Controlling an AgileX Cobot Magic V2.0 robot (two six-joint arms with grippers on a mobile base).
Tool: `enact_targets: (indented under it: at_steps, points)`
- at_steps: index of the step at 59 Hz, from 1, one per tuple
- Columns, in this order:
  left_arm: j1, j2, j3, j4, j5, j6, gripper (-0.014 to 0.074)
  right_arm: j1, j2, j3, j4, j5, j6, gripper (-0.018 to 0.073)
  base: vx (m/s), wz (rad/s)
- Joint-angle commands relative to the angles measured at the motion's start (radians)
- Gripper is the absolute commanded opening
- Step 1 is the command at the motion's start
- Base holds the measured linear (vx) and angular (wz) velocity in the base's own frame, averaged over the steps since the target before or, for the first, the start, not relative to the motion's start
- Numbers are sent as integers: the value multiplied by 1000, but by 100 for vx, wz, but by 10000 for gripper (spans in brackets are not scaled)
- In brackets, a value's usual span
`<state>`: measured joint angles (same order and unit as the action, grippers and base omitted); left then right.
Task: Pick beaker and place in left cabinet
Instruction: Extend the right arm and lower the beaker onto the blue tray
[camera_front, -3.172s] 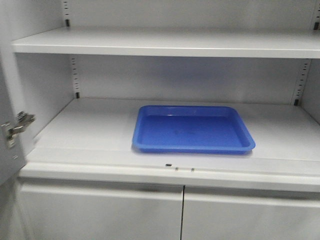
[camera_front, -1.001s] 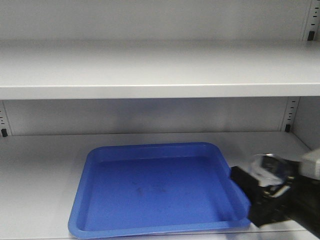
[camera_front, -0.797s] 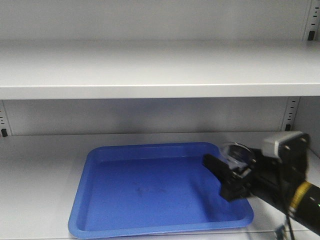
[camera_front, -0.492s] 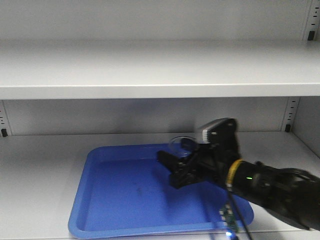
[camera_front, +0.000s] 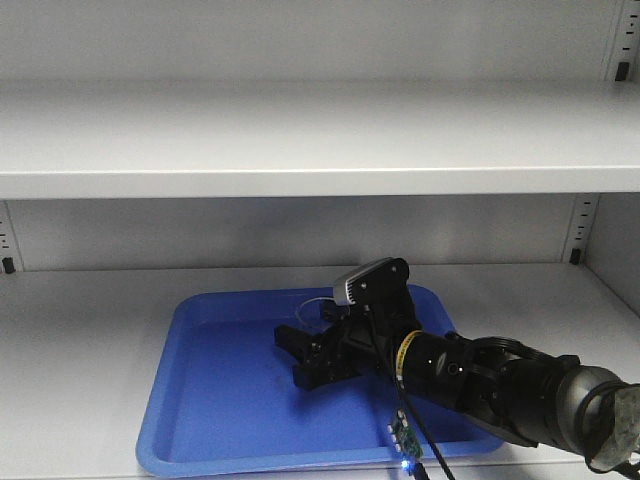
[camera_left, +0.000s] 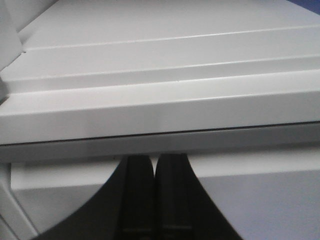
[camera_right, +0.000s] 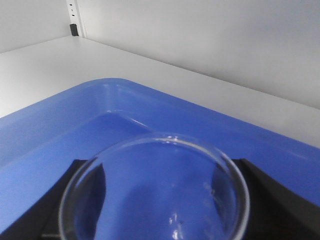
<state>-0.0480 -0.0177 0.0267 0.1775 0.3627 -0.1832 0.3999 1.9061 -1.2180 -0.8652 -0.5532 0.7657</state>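
My right gripper (camera_front: 312, 352) is partly open around the clear glass beaker (camera_front: 318, 310), which stands upright in the blue tray (camera_front: 200, 400) on the lower shelf of the pale grey cabinet (camera_front: 300, 140). In the right wrist view the beaker's round rim (camera_right: 155, 192) fills the bottom, with a black finger (camera_right: 270, 195) on each side and the blue tray (camera_right: 60, 135) beneath. My left gripper (camera_left: 155, 165) is shut and empty, just below the front edge of a grey cabinet shelf (camera_left: 160, 110).
A wide shelf (camera_front: 300, 170) runs above the tray. Slotted rails with black clips stand at the back corners (camera_front: 576, 235), also in the right wrist view (camera_right: 74, 20). Bare shelf surface (camera_front: 70, 340) lies left of the tray.
My right arm has come in from the right with the beaker and moved left across the tray to its middle. Earlier the camera closed in on the cabinet.
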Motion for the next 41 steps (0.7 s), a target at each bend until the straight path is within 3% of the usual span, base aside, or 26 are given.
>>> enact_targets:
  at_steps: [1,12,20,27,41]
  points:
    - [-5,-10,-15,3,-75,-4,4,-3,-47,-32,17,-55,-9,256,0,0]
    - [-5,-10,-15,3,-75,-4,4,-2,-47,-32,17,-68,-9,514,0,0]
    - [-5,-10,-15,3,-75,-4,4,-2,-48,-32,17,-63,-9,648,0,0]
    - [-5,-10,-15,3,-75,-4,4,-2,-56,-32,17,-64,-9,685,0,0]
    - [-5,-10,-15,3,-75,-4,4,-3,-118,-32,17,-64,-48,658,0,0]
